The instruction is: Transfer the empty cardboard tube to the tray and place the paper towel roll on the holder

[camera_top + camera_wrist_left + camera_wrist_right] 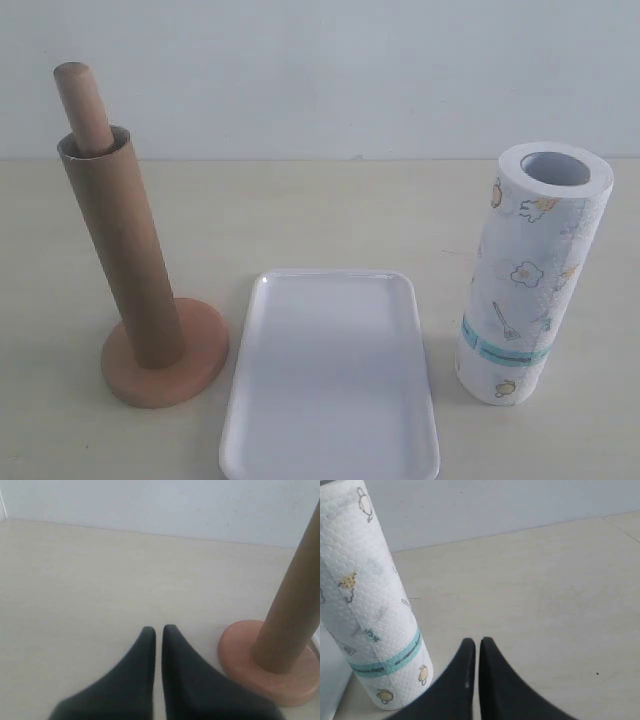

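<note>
Beige tabletop, white wall — left fingers and right fingers closed (empty).

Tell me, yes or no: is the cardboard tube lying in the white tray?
No, the cardboard tube stands around the rod of the holder, beside the tray.

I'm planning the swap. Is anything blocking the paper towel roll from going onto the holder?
Yes. The empty cardboard tube sits over the rod of the holder, only the rod's tip showing above it. The paper towel roll stands right of the tray.
</note>
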Tool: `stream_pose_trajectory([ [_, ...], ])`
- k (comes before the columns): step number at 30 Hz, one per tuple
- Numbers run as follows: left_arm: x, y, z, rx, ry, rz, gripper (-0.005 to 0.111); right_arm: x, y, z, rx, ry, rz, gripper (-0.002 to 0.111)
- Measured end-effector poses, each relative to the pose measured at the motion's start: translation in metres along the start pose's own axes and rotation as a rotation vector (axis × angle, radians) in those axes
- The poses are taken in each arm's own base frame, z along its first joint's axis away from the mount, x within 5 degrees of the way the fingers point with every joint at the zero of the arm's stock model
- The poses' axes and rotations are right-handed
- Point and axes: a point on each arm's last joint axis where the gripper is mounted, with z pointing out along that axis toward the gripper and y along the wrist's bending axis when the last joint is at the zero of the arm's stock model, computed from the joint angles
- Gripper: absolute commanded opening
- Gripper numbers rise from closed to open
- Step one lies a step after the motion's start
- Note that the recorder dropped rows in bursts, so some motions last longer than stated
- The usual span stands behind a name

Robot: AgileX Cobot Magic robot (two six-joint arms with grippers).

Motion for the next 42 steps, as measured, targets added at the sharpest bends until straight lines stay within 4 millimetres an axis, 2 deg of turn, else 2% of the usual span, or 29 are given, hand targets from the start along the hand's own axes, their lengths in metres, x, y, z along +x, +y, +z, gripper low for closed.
stream_pose_trajectory([
  [36,0.0,0.0,0.0,-0.001,0.0,0.013,0.004,0.0,0.002,0.0,-0.044,0.007,-0.009,0.003],
  [38,-0.004,0.0,-0.001,-0.001,-0.015,0.018,0.004,0.0,0.002,0.0,-0.044,0.007,-0.009,0.003],
  [40,-0.023,-0.003,-0.008,0.016,-0.069,-0.024,0.004,0.0,0.002,0.0,-0.044,0.007,-0.009,0.003],
  [42,-0.049,-0.007,-0.021,0.048,-0.158,-0.084,0.004,0.0,0.002,0.0,-0.044,0.007,-0.009,0.003],
])
